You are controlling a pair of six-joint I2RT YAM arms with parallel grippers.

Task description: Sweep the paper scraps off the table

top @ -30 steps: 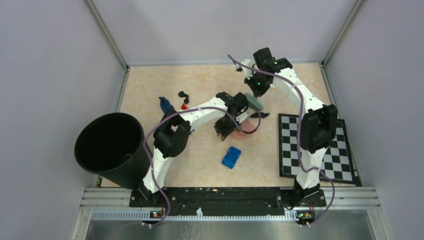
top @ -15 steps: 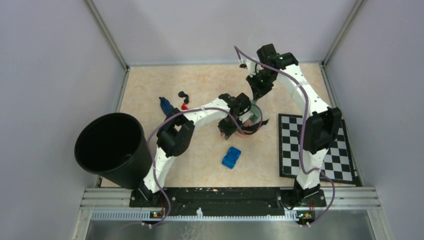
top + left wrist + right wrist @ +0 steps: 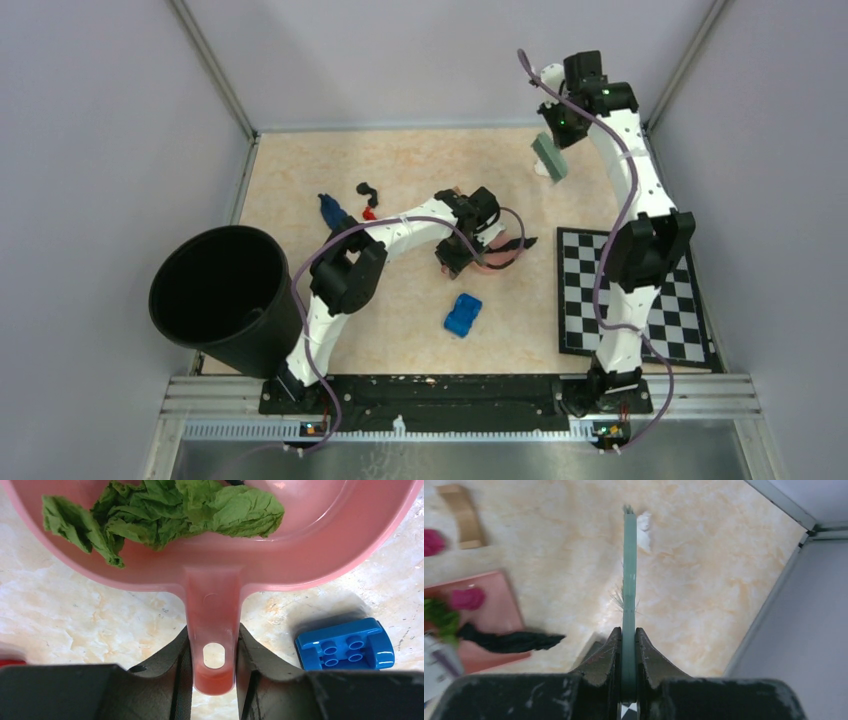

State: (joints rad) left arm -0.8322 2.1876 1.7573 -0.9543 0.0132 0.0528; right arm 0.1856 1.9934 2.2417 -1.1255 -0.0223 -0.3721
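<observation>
Plainly, the black strip (image 3: 509, 640) was the longest scrap. It lay across the open lip of the pink dustpan (image 3: 310, 540) near the middle of the table (image 3: 400, 160). Its long axis ran out over the lip, with the pointed end on the tabletop aimed toward the chequered board (image 3: 685, 320).

Inside the pan sat a crumpled green wad (image 3: 165, 510) and a magenta ball (image 3: 468, 599). Other paper scraps (image 3: 328, 208) lay well to the left and close together: that dark blue one, a black curl (image 3: 368, 189) and a red bit (image 3: 369, 212). A white scrap (image 3: 643, 530) lay far back, just beside the tip of the green brush (image 3: 629, 570).

The left gripper (image 3: 214, 645) was clamped on the dustpan's handle. The right gripper (image 3: 628, 645) was closed on the brush, which pointed straight away from it, edge-on to its camera.

A blue toy (image 3: 345, 645) lay near the pan.

From above, the left arm hid most of the pan. A second magenta lump (image 3: 431, 542) was cut off at the picture's edge, and I could not tell whether the tan strip (image 3: 461, 515) was paper. The black bin (image 3: 250, 345) was too dark inside to read.
</observation>
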